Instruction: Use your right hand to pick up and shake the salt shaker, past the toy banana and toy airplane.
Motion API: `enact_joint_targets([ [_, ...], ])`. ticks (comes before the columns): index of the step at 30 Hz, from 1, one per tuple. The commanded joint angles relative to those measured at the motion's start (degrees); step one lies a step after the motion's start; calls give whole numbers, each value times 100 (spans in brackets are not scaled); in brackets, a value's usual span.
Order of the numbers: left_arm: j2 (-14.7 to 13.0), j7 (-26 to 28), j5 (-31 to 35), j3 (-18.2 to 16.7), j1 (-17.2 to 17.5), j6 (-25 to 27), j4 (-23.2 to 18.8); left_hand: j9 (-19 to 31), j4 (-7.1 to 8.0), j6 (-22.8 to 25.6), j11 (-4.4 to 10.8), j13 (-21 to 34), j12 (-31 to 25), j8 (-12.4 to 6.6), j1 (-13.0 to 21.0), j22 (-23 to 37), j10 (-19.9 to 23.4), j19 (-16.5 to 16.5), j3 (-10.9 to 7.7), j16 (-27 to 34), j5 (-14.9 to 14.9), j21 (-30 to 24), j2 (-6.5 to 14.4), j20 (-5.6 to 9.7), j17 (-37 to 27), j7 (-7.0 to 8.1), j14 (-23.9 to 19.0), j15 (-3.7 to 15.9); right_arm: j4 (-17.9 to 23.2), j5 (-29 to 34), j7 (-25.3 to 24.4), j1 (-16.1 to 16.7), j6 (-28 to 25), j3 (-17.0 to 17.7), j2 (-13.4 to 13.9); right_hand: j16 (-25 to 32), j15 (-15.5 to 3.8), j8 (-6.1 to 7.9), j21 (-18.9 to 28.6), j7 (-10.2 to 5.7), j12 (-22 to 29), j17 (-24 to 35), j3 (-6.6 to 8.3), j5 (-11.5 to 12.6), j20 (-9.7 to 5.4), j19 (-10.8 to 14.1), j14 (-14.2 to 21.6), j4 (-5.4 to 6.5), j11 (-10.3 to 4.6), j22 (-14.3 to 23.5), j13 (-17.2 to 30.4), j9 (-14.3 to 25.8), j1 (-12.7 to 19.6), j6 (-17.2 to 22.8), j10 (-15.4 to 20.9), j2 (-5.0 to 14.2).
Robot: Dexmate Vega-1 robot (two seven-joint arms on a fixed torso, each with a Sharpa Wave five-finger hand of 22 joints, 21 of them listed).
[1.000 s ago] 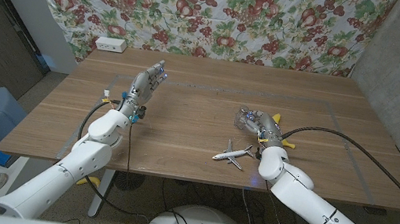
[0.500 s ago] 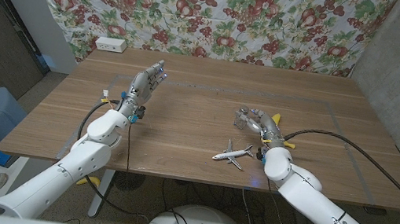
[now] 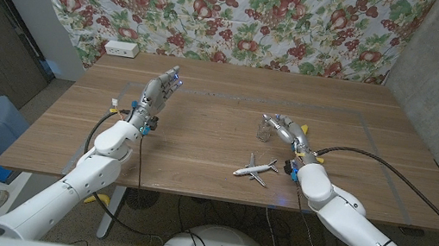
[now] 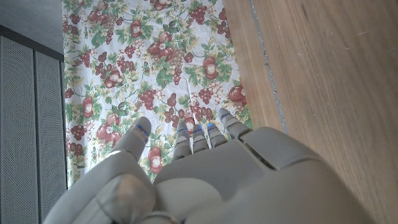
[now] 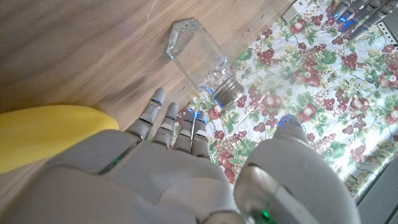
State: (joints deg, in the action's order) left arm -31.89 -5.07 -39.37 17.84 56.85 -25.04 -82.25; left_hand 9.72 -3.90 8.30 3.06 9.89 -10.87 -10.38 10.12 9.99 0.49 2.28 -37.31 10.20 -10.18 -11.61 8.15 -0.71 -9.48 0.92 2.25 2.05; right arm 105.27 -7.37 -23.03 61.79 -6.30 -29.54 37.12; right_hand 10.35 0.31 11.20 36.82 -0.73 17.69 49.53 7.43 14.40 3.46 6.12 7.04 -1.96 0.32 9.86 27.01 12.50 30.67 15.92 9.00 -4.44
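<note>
Flanking the right hand (image 3: pixel 286 131): toy banana (image 5: pixel 50 134), toy airplane (image 3: pixel 254 168), salt shaker (image 3: pixel 266 129).

On the wooden table (image 3: pixel 200 138): 1 glass salt shaker (image 3: pixel 266 129) w/ metal cap, 1 toy airplane (image 3: pixel 255 169) just near-side of it, 1 toy banana (image 3: pixel 303 130) beside shaker, 1 white power strip (image 3: pixel 121 49) at table's far left corner. 2 robot hands: left hand (image 3: pixel 161 90), right hand (image 3: pixel 288 132).

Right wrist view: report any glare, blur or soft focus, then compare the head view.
Right wrist view: salt shaker sharp, glare streaks on the wood, right hand softly blurred up close. Head view: evenly lit, sharp; the shaker shows small.
</note>
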Motion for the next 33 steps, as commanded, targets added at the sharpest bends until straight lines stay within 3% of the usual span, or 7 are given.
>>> enact_joint_targets([
  [1, 23, -23, -9, -4, -53, -18, 71, 30, -28, 32, 15, 18, -5, 0, -35, 23, 3, 46, -36, -5, -4, 2, 140, -25, -10, 11, -6, 45, -479, -676, 420, 105, 1339, 334, -122, 12, -4, 61, -56, -36, -33, -76, -44, -25, -38, 50, 27, 50, 17, 16, -48, -3, -157, 71, 113, 7],
  [12, 57, -56, -21, 28, -133, 23, 155, 30, -29, 13, 17, 18, -7, 7, -36, 23, 10, 38, -42, -2, -6, 7, 162, -44, -13, 22, -10, 50, -834, -1190, 823, 111, 2094, 551, -258, 23, -2, 63, -107, -35, -103, -213, -83, -62, -33, 65, 21, 136, 18, 14, -141, -27, -336, 86, 161, 69],
  [33, -9, -110, -87, -27, -49, 13, 93, 29, -23, -28, 24, 18, -7, 16, -50, 24, 14, 41, -52, 1, -8, 8, 170, -45, -19, 52, -19, 41, -1119, -1733, 1256, 187, 3083, 845, -510, 18, 4, 72, -215, -49, -221, -447, -61, -94, -70, 29, -23, 127, 18, 9, -285, -62, -358, 134, 199, 155],
])
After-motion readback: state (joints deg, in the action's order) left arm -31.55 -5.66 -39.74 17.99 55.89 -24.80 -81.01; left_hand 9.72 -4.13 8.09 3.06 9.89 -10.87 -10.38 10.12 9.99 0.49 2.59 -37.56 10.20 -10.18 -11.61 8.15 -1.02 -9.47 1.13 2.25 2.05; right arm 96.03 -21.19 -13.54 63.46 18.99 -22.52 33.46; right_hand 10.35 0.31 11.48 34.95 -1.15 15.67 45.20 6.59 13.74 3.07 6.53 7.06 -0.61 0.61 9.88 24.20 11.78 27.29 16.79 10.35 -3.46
